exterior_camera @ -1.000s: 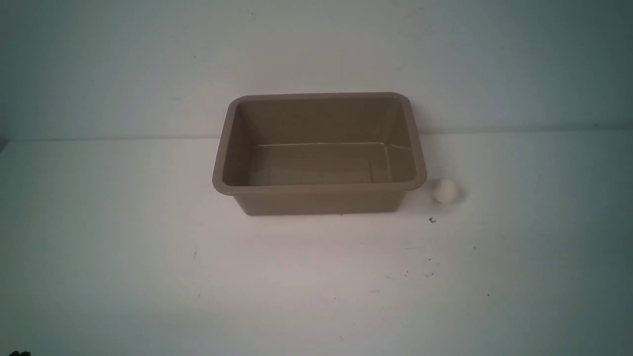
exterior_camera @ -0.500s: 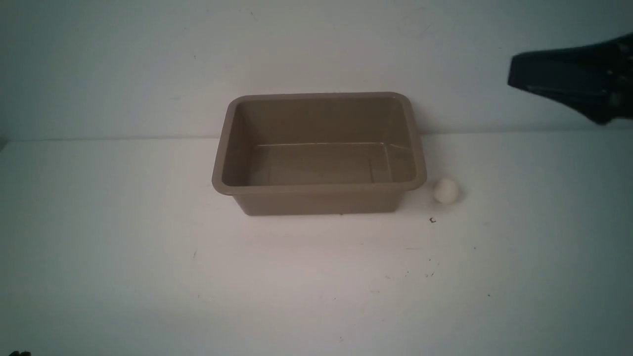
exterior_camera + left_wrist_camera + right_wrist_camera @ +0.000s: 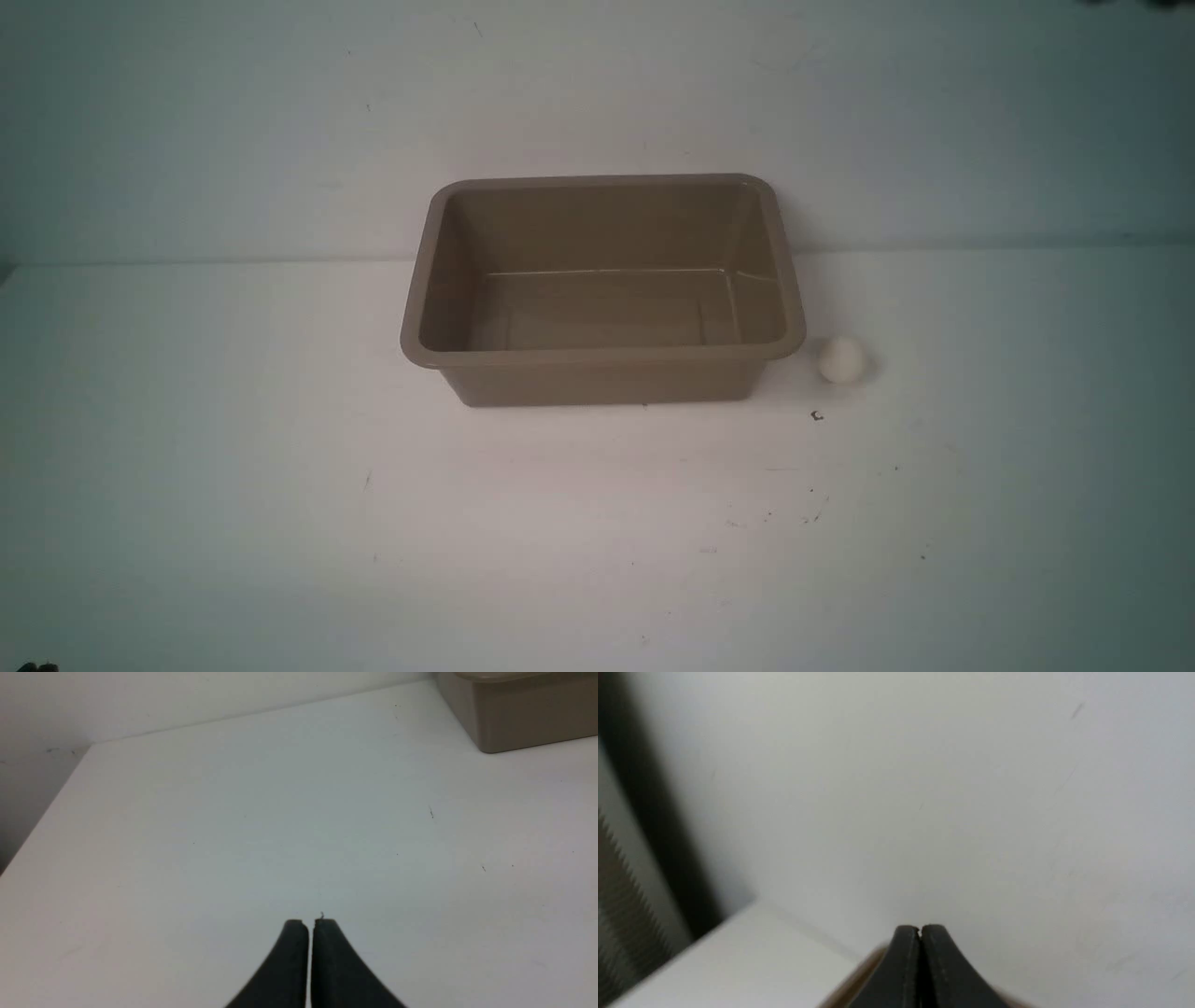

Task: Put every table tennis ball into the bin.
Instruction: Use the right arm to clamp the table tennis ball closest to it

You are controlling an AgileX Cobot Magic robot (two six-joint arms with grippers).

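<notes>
White ball (image 3: 842,360) in front view alone.

Plain white tabletop (image 3: 597,523) w/ wall (image 3: 597,84); setting unclear

Matte white surface (image 3: 597,523) meeting a plain, pale white upright wall (image 3: 597,84).
Small dark specks and faint scratches (image 3: 817,415) mark the surface; light is brighter centrally, dimming to blue-green toward the sides in the front view.
</notes>
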